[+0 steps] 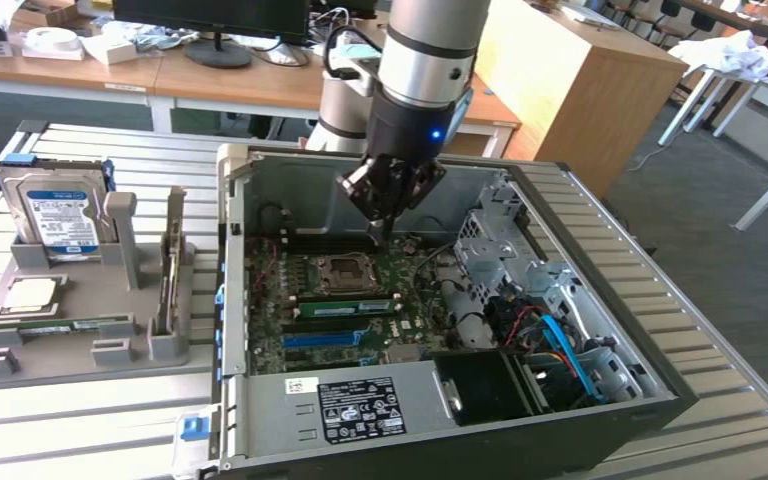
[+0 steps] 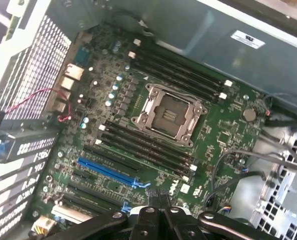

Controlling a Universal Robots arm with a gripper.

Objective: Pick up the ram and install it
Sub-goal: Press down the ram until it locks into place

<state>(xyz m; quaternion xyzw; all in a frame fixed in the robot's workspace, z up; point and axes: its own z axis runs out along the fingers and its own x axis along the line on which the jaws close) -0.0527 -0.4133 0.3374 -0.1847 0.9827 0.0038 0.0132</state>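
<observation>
The ram (image 1: 57, 325), a thin green stick, lies flat in the grey holder (image 1: 77, 350) on the exterior view's left, outside the computer case. My gripper (image 1: 379, 232) hangs inside the open case (image 1: 598, 300), well above the motherboard (image 1: 357, 330) with its bare processor socket (image 1: 351, 268). Its fingers are pressed together with nothing between them. In the wrist view the gripper (image 2: 158, 196) is shut and points at the motherboard (image 2: 223, 135), with the socket (image 2: 168, 115) and the long black memory slots (image 2: 148, 147) ahead of it.
A blue-labelled hard drive (image 1: 57, 215) stands at the back of the holder, and a square silver chip (image 1: 31, 293) lies below it. Cables and a metal drive cage (image 1: 504, 250) fill the case on the exterior view's right. A blue expansion slot (image 2: 106, 172) lies on the motherboard.
</observation>
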